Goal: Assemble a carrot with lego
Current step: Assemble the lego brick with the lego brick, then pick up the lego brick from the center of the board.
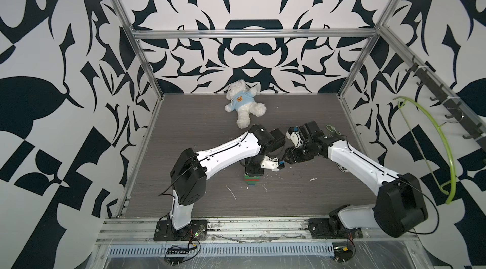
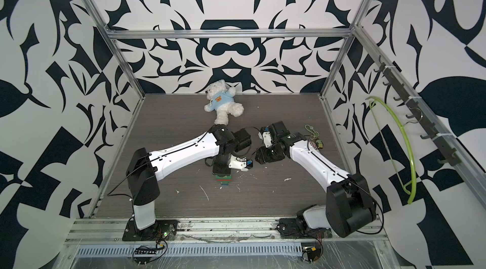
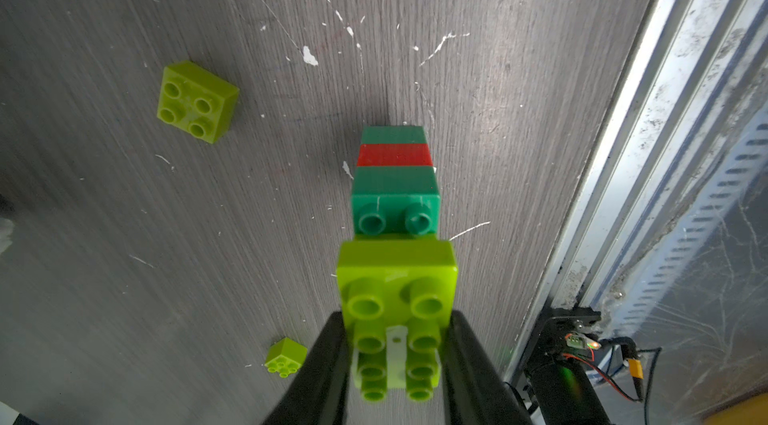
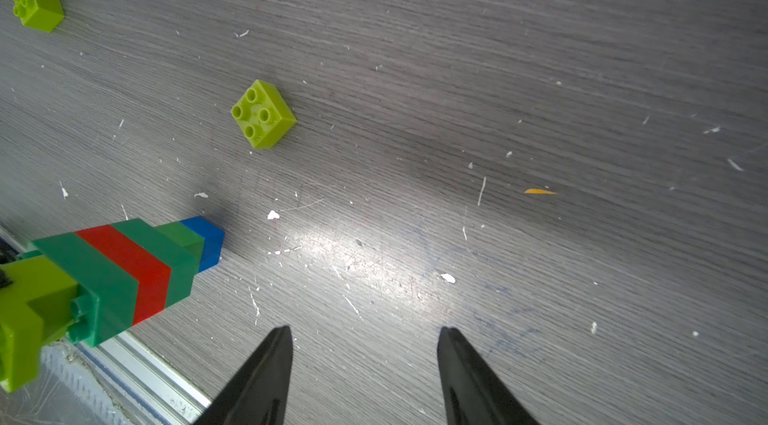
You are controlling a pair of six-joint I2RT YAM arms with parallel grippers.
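Note:
The carrot [image 3: 395,186] stands on end on the table, its blue tip [image 4: 210,244] on the wood. Above the tip come dark green, red and dark green bands, then lime-green lego on top. My left gripper [image 3: 397,317] is shut on that lime-green top brick, one finger on each side. From overhead the carrot [image 1: 253,179] shows just below the left gripper [image 1: 253,170]. My right gripper [image 4: 363,329] is open and empty, low over bare table beside the carrot [image 4: 124,269]. Two loose lime-green bricks [image 4: 264,113] [image 4: 37,1] lie apart on the table.
A white teddy bear [image 1: 243,107] in a blue shirt lies at the back of the table. An aluminium rail [image 1: 236,224] runs along the front edge, close to the carrot. A small keychain [image 1: 332,129] lies behind the right arm. A green hanger [image 1: 426,146] hangs on the right wall.

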